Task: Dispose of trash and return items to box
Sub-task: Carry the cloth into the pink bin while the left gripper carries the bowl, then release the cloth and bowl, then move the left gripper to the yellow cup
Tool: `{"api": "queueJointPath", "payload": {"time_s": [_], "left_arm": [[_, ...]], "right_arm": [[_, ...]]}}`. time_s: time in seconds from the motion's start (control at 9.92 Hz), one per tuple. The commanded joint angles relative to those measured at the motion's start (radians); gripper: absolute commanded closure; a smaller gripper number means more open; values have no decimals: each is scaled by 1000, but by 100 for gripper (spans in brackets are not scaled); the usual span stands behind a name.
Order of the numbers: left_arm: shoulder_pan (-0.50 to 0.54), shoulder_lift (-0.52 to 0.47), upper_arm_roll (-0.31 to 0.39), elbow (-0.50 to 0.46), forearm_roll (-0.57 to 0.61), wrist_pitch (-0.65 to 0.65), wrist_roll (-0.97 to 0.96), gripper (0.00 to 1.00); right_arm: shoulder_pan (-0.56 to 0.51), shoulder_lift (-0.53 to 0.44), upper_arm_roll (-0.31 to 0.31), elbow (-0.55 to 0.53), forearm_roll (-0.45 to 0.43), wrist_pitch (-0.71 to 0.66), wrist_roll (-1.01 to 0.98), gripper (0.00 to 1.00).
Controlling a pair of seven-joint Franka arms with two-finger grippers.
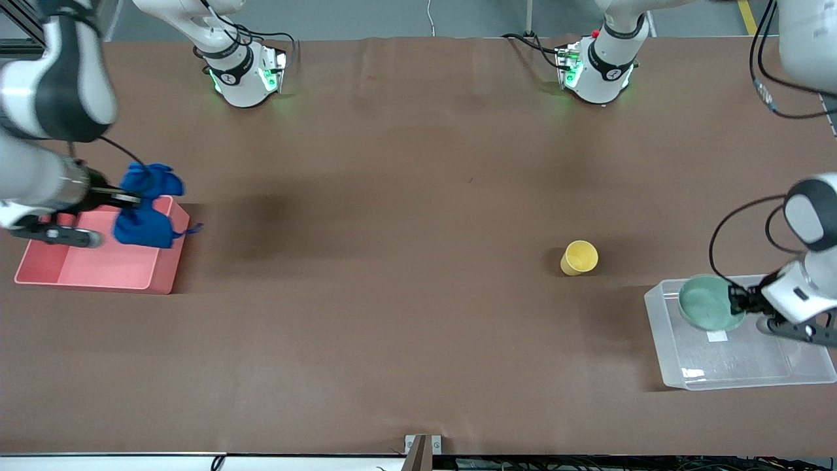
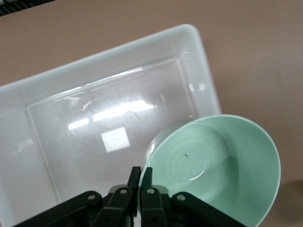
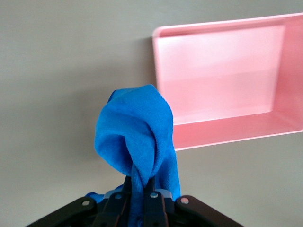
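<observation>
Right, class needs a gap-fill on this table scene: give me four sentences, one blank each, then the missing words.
1. The right pincer is shut on the blue ____ over the pink bin.
2. The left pincer grips the rim of the mint-green ____ over the clear box.
3. The cup standing alone on the table is ____ in colour.
4. The white label lies on the bottom of the ____ box.

Missing words: cloth; bowl; yellow; clear
</observation>
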Motion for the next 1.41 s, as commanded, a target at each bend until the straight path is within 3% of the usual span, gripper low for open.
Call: {"api": "queueJointPath", "payload": {"time_s": [0.0,0.4,0.61,0.71,0.81,0.91,1.01,1.11,1.31], "left_arm": [[28,150,5,121,-10,18,22,100],[77,232,2,114,-13,84,22,96],[82,241,-2,109,-22,100,0,95],[76,236,-4,107,-57,100,-17,94],[74,232,-4,94,-73,100,-19,79],[79,223,-4,95,-72,101,-19,24],[77,192,-4,94,-73,98,-18,7],[55,139,-4,83,-69,89,-39,3],[-17,-2,-1,-12,-59,72,-80,0]], "right_arm": [[-89,17,-26,-21,-80,51,-171,99],[-137,133,-130,-200,-96,443,-377,98],[-151,207,-132,-256,-89,588,-375,96],[-151,234,-132,-259,-88,622,-375,72],[-148,238,-131,-256,-88,628,-375,6],[-148,236,-131,-251,-88,627,-374,0],[-146,224,-128,-247,-88,624,-371,0],[-140,175,-126,-235,-86,604,-368,0],[-90,25,-128,-213,51,479,-360,0]]}}
